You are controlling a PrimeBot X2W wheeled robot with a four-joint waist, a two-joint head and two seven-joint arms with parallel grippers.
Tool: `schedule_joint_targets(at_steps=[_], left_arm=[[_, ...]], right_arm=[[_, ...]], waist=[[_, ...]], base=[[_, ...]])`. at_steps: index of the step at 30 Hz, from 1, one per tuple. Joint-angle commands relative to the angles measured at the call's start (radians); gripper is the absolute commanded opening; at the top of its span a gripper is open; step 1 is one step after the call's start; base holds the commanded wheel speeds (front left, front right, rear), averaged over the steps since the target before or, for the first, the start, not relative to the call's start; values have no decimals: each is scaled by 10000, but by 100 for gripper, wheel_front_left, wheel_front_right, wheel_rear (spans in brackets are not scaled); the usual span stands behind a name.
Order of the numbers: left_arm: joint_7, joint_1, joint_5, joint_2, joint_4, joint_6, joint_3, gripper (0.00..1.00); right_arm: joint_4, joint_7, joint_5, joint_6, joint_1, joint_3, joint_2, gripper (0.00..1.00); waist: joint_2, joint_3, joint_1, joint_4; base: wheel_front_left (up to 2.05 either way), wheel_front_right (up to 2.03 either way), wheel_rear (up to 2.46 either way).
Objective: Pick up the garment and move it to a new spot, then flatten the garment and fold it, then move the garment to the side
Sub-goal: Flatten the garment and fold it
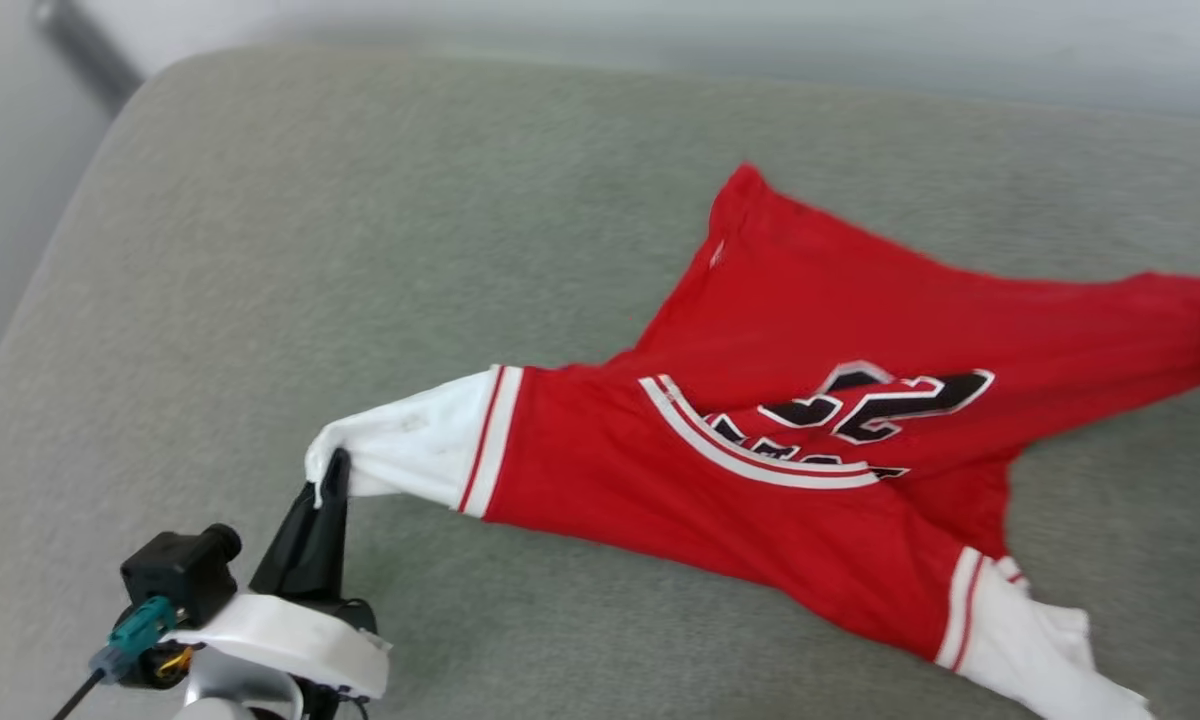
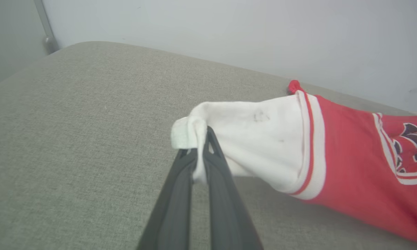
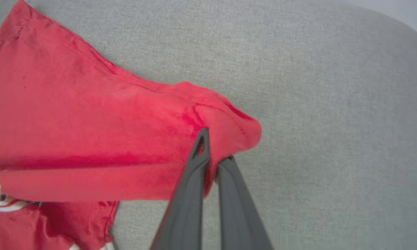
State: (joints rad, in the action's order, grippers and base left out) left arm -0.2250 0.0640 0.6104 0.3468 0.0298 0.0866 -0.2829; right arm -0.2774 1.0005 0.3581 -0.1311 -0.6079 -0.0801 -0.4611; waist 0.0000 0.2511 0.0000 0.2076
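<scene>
Garment (image 1: 810, 400) lies on the grey cushion (image 1: 360, 220), print up, stretched between both arms. Left gripper (image 2: 202, 142) is clamped on the tip of a white sleeve (image 2: 257, 139). Right gripper (image 3: 212, 152) is clamped on a red corner (image 3: 236, 128) at the opposite end, probably the hem.

Risks from here:
- Both pinches look shallow, just a small fold of cloth at the fingertips. Pulling apart harder to flatten could slip either end out. The sleeve end looks weaker, with a thin bunched strip between the fingers.
- Grip points are sleeve versus hem corner, so diagonal rather than matched. Tension runs on the bias. A lift would likely rope or twist the cloth instead of hanging it flat, making the flatten step harder.
- Other sleeve (image 1: 1030, 650) and the far red corner (image 1: 745, 185) are free. On a carry they would probably drag on the cushion and tuck under, leaving hidden folds.
- Uneven lift heights would dump the slack to one side.
</scene>
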Motion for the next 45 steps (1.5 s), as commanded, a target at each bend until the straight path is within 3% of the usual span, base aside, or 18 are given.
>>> schedule_joint_targets(at_steps=[1,9,15,20,21,22,25,31,34,37,40,45], left_arm=[[42,-157,57,111,-67,87,102,0],[266,-805,341,527,-196,408,596,0],[400,-1039,448,643,-161,452,635,0],[536,-1066,488,751,-212,418,595,0],[568,-1056,480,763,-225,418,577,0],[590,-1049,469,766,-253,425,558,0],[687,-1026,431,795,-326,464,496,0],[799,-830,332,807,-526,504,374,0],[822,-647,328,750,-654,483,291,0],[828,-492,327,706,-721,455,245,0],[816,-195,245,652,-795,380,134,0],[757,404,156,544,-828,191,-92,0]], right_arm=[[347,39,174,6,514,-81,-123,0],[3028,111,523,6,4204,-805,367,0],[3770,-225,360,6,7145,-1291,1827,0],[3381,-738,383,5,8542,-1205,3235,0],[3300,-958,550,5,8596,-1215,3442,45],[3309,-1284,543,3,8604,-1129,3497,100],[3445,-2695,645,5,8351,-1055,3594,100],[3513,-6367,782,5,7166,-1084,3177,100],[3157,-7609,959,5,6276,-922,2808,100],[2830,-7994,1062,3,5504,-643,2554,100],[2355,-7646,1304,3,4387,45,2007,100],[1832,-4971,1844,3,2619,1524,902,100]], waist=[[0,-655,0,-846],[0,-1118,0,-2045],[0,-1280,0,-2499],[0,-1208,0,-2667],[0,-1190,0,-2692],[0,-1182,0,-2717],[0,-1147,0,-2772],[0,-996,0,-2733],[0,-799,0,-2602],[0,-605,0,-2504],[0,-260,0,-2325],[0,370,0,-1880]], base=[[0,0,0],[0,0,0],[0,0,0],[0,0,0],[0,0,0],[0,0,0],[0,0,0],[0,0,0],[0,0,0],[0,0,0],[0,0,0],[0,0,0]])
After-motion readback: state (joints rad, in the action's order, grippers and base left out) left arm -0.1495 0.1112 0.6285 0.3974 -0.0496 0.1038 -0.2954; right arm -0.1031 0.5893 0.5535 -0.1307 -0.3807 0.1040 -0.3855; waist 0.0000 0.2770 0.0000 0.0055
